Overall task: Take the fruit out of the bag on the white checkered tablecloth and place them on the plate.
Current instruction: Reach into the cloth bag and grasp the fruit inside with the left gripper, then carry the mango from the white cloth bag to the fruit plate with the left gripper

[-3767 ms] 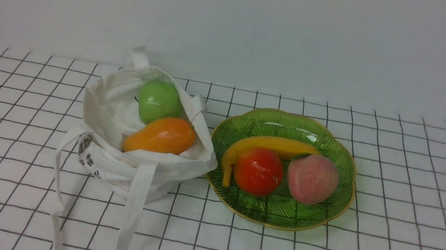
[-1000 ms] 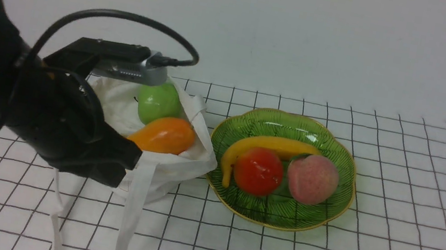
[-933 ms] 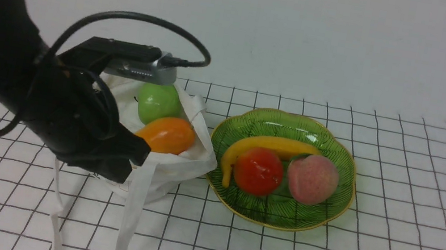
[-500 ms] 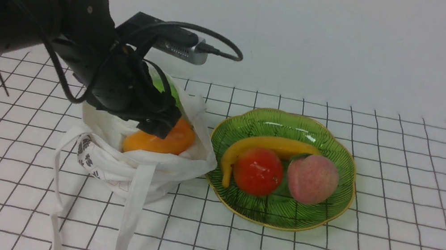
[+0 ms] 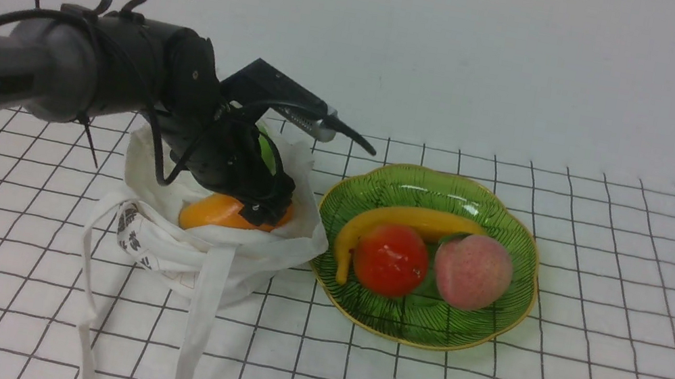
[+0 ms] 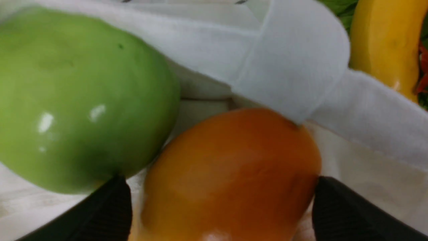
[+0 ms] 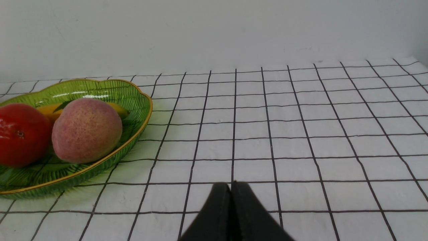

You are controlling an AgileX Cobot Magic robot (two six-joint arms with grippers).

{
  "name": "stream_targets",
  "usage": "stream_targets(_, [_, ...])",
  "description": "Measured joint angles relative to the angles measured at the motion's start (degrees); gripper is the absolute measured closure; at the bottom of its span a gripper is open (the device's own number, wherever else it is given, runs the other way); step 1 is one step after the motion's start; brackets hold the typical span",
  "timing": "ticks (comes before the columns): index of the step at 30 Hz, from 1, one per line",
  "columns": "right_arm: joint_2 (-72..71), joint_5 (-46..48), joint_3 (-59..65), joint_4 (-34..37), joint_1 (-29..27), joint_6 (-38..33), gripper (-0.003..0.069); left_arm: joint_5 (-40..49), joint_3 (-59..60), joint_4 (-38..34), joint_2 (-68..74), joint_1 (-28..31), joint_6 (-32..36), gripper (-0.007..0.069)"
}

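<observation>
My left gripper [image 6: 219,192] in bag [image 5: 163,249], jaws wide astride mango [image 6: 230,160] for lift, apparently not yet clamped; right gripper [image 7: 230,192] closed, empty.

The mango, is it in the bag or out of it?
In the bag: the mango lies in its open mouth beside the green apple, left gripper astride it.

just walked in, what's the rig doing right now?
The left gripper is down inside the bag, fingers on either side of the mango; whether they grip it is unclear. The apple sits beside it in the bag. The plate holds a banana, a red fruit and a peach. The right gripper is shut above the tablecloth.
</observation>
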Motion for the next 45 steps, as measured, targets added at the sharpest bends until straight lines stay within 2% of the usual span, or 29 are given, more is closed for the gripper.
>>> stream_targets(9, [0.00, 0.00, 0.00, 0.00, 0.00, 0.02, 0.0673, -0.07, -0.18, 0.00, 3.01, -0.09, 0.15, 0.0032])
stream_targets(20, [0.00, 0.00, 0.00, 0.00, 0.00, 0.02, 0.0673, 1.32, -0.63, 0.59, 3.07, -0.09, 0.35, 0.0042])
stream_targets(27, [0.00, 0.00, 0.00, 0.00, 0.00, 0.02, 0.0673, 10.93, -3.64, 6.92, -3.11, -0.09, -2.01, 0.0048])
stream_targets(34, [0.00, 0.00, 0.00, 0.00, 0.00, 0.02, 0.0673, 14.67, -7.84, 12.12, -11.04, -0.14, -7.82, 0.0055])
stream_targets(37, [0.00, 0.00, 0.00, 0.00, 0.00, 0.02, 0.0673, 15.00, -8.78, 9.51, -13.12, -0.49, -12.01, 0.0055])
stream_targets(40, [0.00, 0.00, 0.00, 0.00, 0.00, 0.02, 0.0673, 14.66, -8.96, 1.57, -13.71, -1.78, -18.15, 0.0055])
stream_targets(41, [0.00, 0.00, 0.00, 0.00, 0.00, 0.02, 0.0673, 13.62, -8.96, -4.03, -13.39, -3.11, -19.57, 0.0055])
stream_targets(45, [0.00, 0.00, 0.00, 0.00, 0.00, 0.02, 0.0673, 6.42, -8.96, -13.80, -10.49, -6.81, -17.83, 0.0055])
